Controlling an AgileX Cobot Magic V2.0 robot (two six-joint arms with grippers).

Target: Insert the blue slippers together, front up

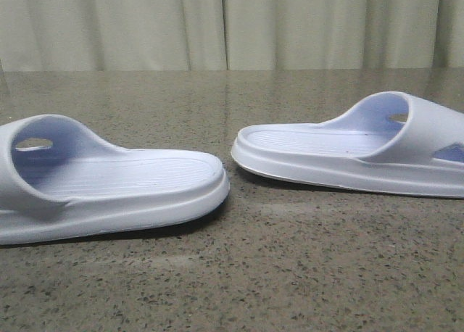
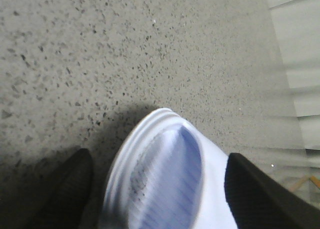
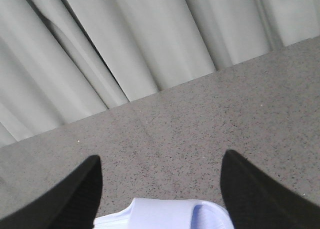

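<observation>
Two pale blue slippers lie sole down on the speckled stone table [image 1: 239,274], their open ends facing each other across a gap. The left slipper [image 1: 109,187] has its strap at the far left; the right slipper [image 1: 348,154] has its strap at the far right. No gripper shows in the front view. In the left wrist view my left gripper [image 2: 157,156] is open and straddles a rounded end of a slipper [image 2: 165,184] with its ribbed footbed. In the right wrist view my right gripper [image 3: 161,156] is open just above a slipper's strap [image 3: 165,214].
Pale curtains [image 1: 232,24] hang behind the table's far edge and also show in the right wrist view [image 3: 125,39]. In the left wrist view the table ends at a pale surface [image 2: 300,64].
</observation>
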